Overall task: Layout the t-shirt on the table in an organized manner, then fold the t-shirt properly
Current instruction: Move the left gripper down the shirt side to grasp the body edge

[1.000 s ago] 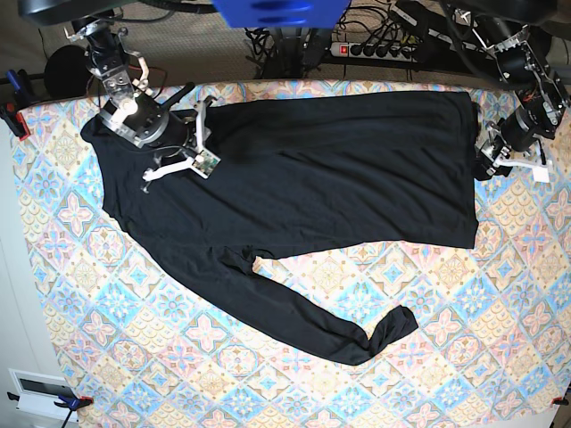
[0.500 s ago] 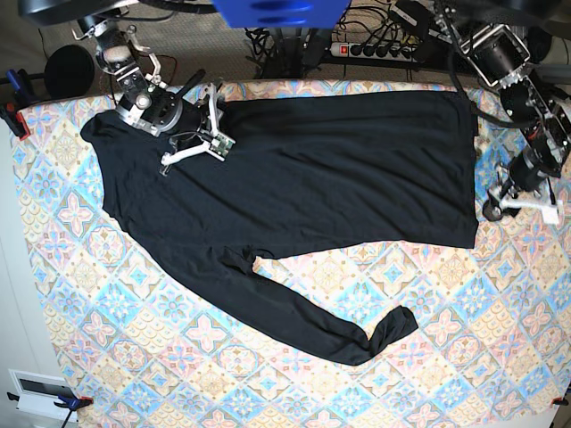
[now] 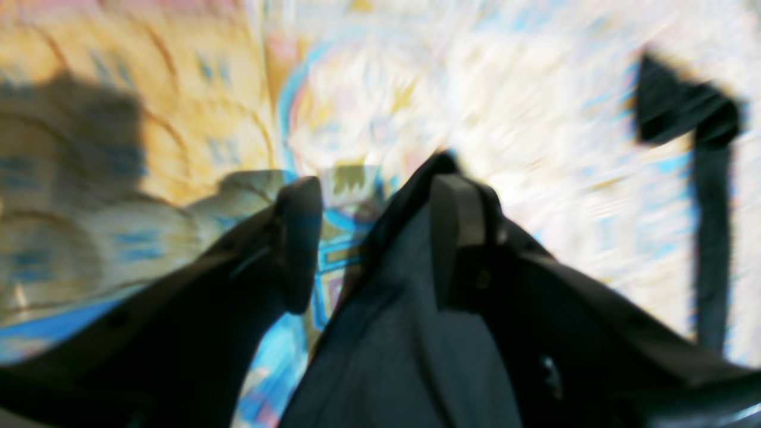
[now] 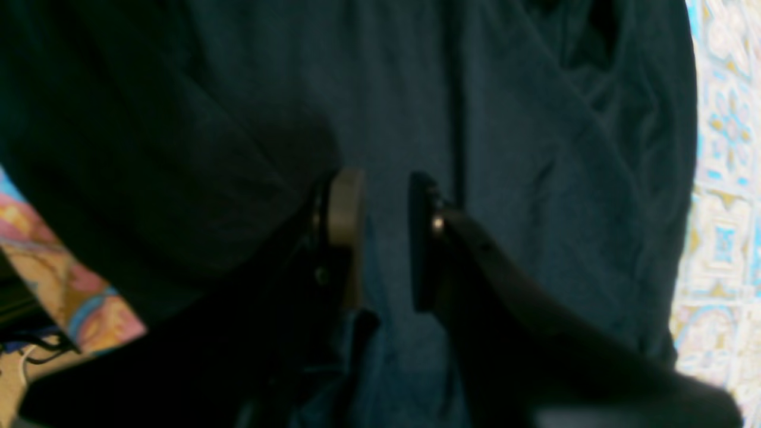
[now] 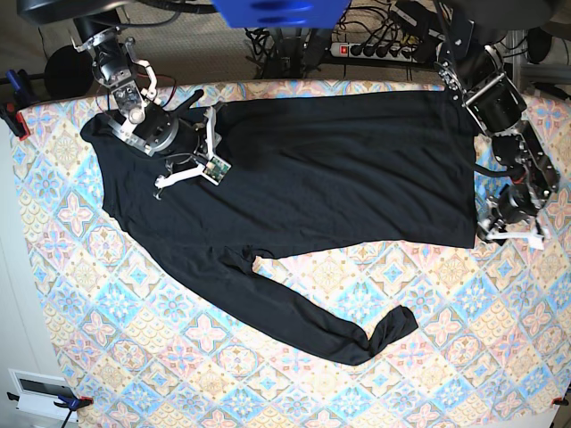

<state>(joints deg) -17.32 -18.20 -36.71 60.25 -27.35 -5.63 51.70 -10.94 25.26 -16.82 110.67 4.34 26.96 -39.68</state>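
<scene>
Across the far half of the table (image 5: 71,357), the black t-shirt (image 5: 339,169) lies spread flat, one long sleeve (image 5: 303,325) trailing crooked toward the middle. Left gripper (image 3: 371,238) jaws wide, empty, at the hem corner near the table's right edge; right gripper (image 4: 380,238) jaws narrowly parted, over the collar end, pinching nothing visible. Layout looks mostly done; sleeve straightening and all folding remain.

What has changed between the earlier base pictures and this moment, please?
The left gripper has travelled along the t-shirt's hem edge toward the near side, down to the hem corner, with its jaws apart. The right gripper shifted only slightly over the shoulder area. The t-shirt lies just as before on the table, one sleeve stretched out diagonally.
</scene>
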